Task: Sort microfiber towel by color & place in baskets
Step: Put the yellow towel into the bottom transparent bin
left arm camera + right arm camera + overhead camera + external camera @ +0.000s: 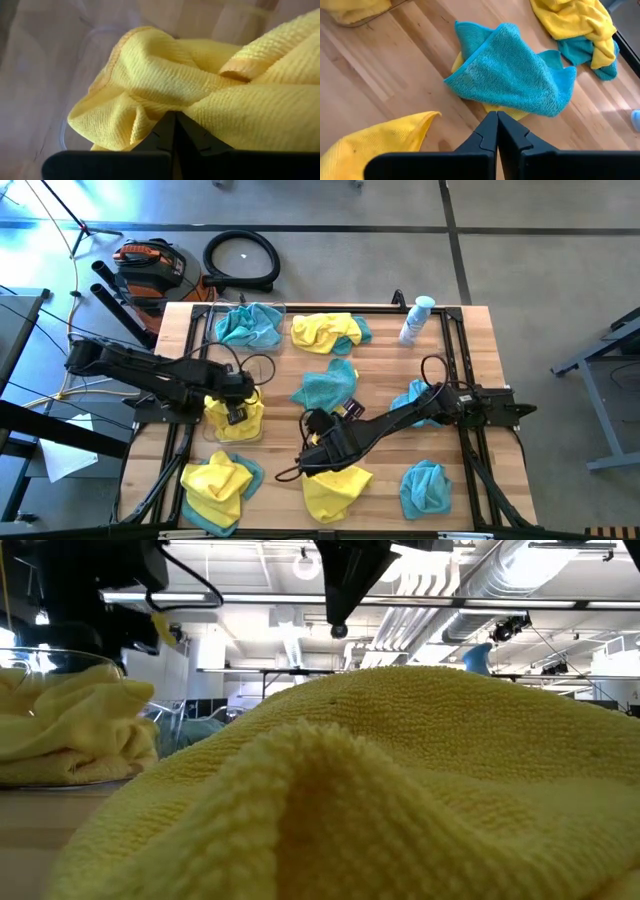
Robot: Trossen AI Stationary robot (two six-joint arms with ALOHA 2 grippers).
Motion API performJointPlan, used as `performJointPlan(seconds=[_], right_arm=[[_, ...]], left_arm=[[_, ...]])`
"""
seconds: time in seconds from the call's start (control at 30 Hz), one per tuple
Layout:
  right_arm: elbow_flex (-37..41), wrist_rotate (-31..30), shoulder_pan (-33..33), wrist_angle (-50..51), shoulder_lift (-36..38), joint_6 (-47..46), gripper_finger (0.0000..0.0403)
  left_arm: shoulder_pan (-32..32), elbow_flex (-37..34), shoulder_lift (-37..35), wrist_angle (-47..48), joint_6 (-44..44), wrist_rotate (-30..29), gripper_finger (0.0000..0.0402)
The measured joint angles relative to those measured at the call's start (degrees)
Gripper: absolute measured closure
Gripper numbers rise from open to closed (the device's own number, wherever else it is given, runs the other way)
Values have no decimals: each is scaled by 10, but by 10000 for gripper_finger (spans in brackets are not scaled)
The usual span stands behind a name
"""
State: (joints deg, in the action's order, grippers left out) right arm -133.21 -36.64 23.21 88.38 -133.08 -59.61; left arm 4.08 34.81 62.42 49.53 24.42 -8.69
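Observation:
Yellow and teal towels lie scattered on the wooden table. A clear basket [236,425] near the left holds yellow towels [70,730]. A second basket [248,326] at the far edge holds teal ones. My left gripper [238,408] is down in the yellow basket, shut and empty just over a yellow towel [165,85]. My right gripper [320,445] hangs shut [496,120] above bare wood. It is between a teal towel [510,70], which lies on a bit of yellow cloth, and a yellow towel [335,488] near the table's near edge. My left gripper has no cloth between its two fingertips, coming from above and pointing down into the basket. Creases in the cloth run below the tips. The towel sits bunched inside the basket's clear wall [95,40].
A white-and-blue bottle [415,320] stands near the far right corner. Loose towels: a yellow-and-teal pair [325,332] far centre, teal [415,402] under the right arm, teal [425,488] near right, and a yellow-and-teal pile [220,485] near left. A black frame [460,330] rims the table.

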Motion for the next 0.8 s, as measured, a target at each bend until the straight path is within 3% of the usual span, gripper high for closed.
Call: performJointPlan(seconds=[0.17, 0.43, 0.6, 0.7, 0.8], right_arm=[[77, -8, 21, -67, 23, -27, 403], [470, -4, 70, -470, 221, -64, 403], [660, 4, 85, -711, 322, -2, 403], [727, 22, 84, -763, 376, 32, 403], [770, 35, 78, -749, 433, 63, 403]], left_arm=[[0, 0, 37, 1, 12, 0, 401], [0, 0, 43, 2, 26, 5, 401], [0, 0, 43, 2, 39, 6, 401], [0, 0, 43, 2, 35, 6, 401], [0, 0, 43, 2, 35, 6, 401]])
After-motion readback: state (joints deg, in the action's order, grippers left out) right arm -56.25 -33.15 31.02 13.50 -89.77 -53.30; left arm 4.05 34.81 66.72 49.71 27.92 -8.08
